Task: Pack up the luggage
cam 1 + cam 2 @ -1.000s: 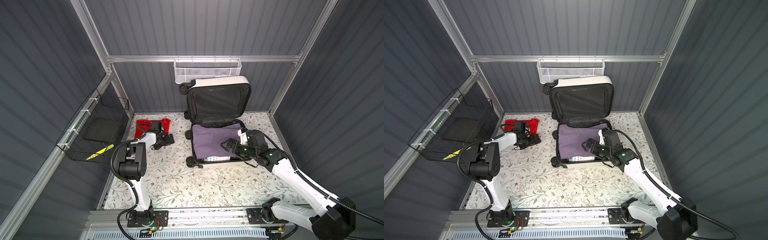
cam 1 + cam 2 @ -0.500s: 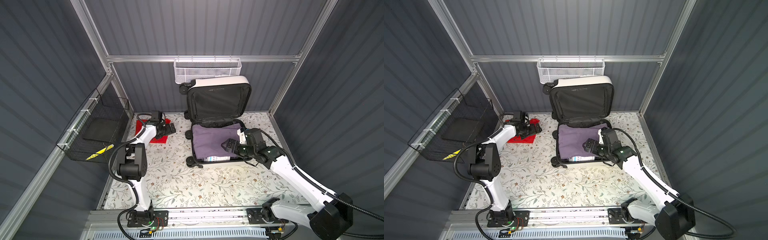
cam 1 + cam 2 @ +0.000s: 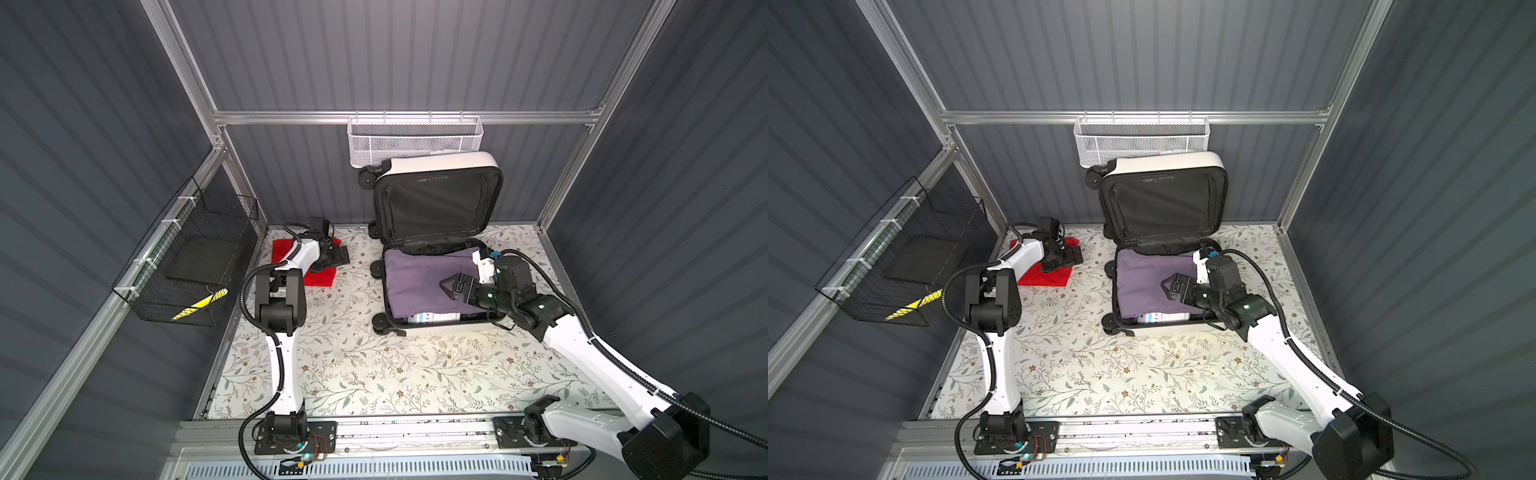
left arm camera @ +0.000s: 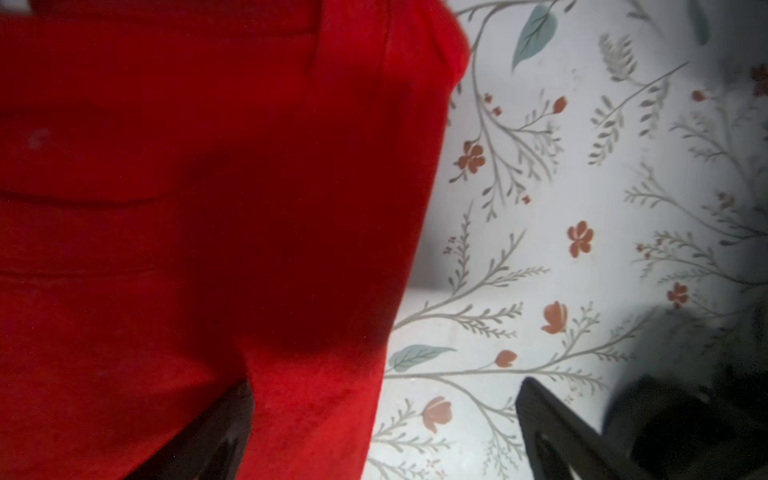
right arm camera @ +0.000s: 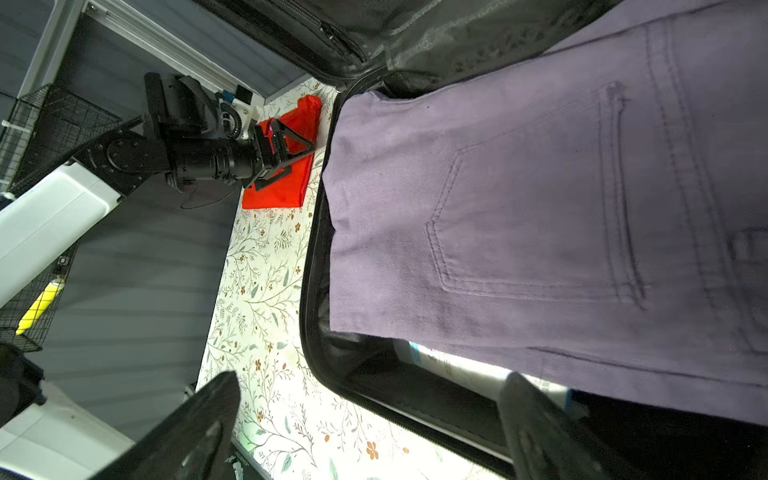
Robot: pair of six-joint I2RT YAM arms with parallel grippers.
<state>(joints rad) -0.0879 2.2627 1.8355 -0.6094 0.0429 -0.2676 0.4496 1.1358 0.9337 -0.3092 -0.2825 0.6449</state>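
Left pincer (image 3: 336,258) spread, empty, low, straddling the right edge of the red cloth (image 3: 321,277), far left on the bench (image 3: 374,374). Right pincer (image 3: 448,286) likewise apart over purple trousers (image 3: 409,278) inside the open luggage (image 3: 440,163), far centre. We fear an edge-only pinch would unfold the cloth when it is lifted.

White hard-shell suitcase (image 3: 440,163) open on the worktop (image 3: 353,357), near the back edge, right of centre. Base lies flat, lid stands upright, black lining showing, black wheels on its left side. Folded purple trousers (image 3: 411,278) lie in the base.
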